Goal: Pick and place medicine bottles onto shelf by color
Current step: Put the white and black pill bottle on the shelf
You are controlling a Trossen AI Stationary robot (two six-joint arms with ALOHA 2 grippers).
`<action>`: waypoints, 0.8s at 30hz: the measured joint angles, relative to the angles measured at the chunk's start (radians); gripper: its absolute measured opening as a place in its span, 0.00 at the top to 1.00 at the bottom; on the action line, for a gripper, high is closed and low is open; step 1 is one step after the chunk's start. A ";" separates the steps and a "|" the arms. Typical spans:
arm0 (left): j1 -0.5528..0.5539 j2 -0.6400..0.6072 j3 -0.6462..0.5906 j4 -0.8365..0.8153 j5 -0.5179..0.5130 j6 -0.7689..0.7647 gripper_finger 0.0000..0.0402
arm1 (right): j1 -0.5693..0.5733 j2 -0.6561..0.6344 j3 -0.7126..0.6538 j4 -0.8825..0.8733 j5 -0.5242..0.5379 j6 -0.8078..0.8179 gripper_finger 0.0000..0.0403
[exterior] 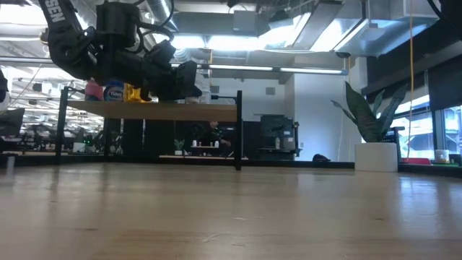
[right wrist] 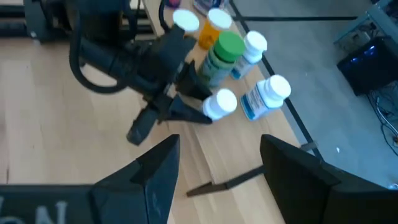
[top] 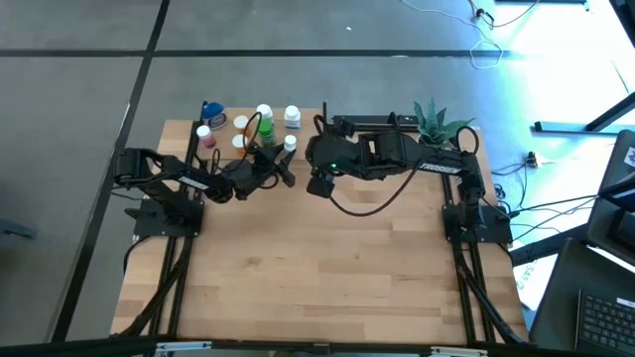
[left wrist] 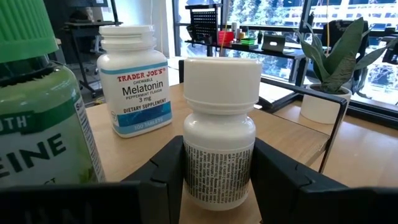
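The shelf (top: 223, 151) stands at the table's far left and carries several medicine bottles. Among them are a green-capped bottle (right wrist: 227, 46), an orange one (right wrist: 214, 25) and a white melatonin bottle (left wrist: 134, 81). My left gripper (left wrist: 219, 186) is at the shelf's right part, shut on a small white bottle (left wrist: 219, 134) with a white cap, which also shows in the right wrist view (right wrist: 219, 104). My right gripper (right wrist: 217, 180) hangs open above the table just right of the shelf, tilted down toward it, with nothing between its fingers. My left gripper pinches the lower body (left wrist: 186, 168) of the white bottle between its two fingers, one on each side. The fingers come in level from the table's left. The bottle stands upright with its base at the shelf's top; whether it rests there I cannot tell.
A pink bottle (top: 206, 136) and a blue one (top: 212, 112) stand at the shelf's left end. A black shelf post (left wrist: 333, 134) rises just beyond the held bottle. A potted plant (top: 437, 124) stands at the table's far right. The near half of the table (top: 327, 278) is bare wood.
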 joint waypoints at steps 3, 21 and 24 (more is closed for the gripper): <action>0.000 0.000 0.000 0.000 0.000 0.000 0.67 | 0.000 0.000 0.000 0.016 0.000 0.000 0.44; 0.006 0.000 0.000 -0.001 0.000 -0.025 0.67 | 0.000 0.000 0.000 0.018 0.000 0.000 0.44; 0.011 0.000 0.000 -0.001 0.000 -0.027 0.67 | 0.000 0.000 0.000 0.018 0.000 0.000 0.44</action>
